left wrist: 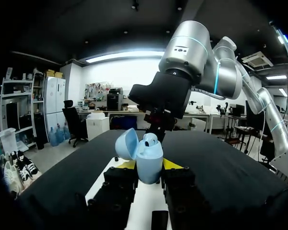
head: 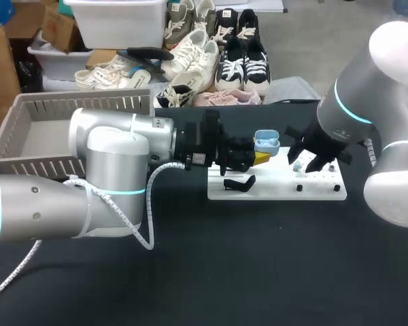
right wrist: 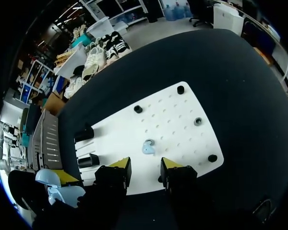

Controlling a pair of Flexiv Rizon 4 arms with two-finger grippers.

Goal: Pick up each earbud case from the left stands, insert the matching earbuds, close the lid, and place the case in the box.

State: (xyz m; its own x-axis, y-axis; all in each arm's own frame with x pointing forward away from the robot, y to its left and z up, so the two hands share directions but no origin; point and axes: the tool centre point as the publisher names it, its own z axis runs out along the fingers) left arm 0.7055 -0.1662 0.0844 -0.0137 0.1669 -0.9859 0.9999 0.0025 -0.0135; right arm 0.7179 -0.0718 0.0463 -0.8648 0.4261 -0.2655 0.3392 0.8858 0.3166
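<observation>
The left gripper (left wrist: 149,166) is closed on the case (left wrist: 151,155): the case is clamped between both yellow tips from two sides and held upright above the board (head: 279,191). The lid (left wrist: 126,144) is open and tilted to one side. A seated earbud (left wrist: 151,139) is visible in the top of the case. The right gripper (right wrist: 145,165) is positioned just beyond the case, pointing down at the board, with its fingers apart and nothing held. A loose earbud (right wrist: 148,146) lies on the board just ahead of the gap between these fingers and is not touched by them. Black pegs (right wrist: 138,109) are set around the board, and two black stands (right wrist: 84,134) are located at its end nearest the left gripper. The box (head: 88,103) is placed at the table's (head: 258,272) far left, well apart from the board.
</observation>
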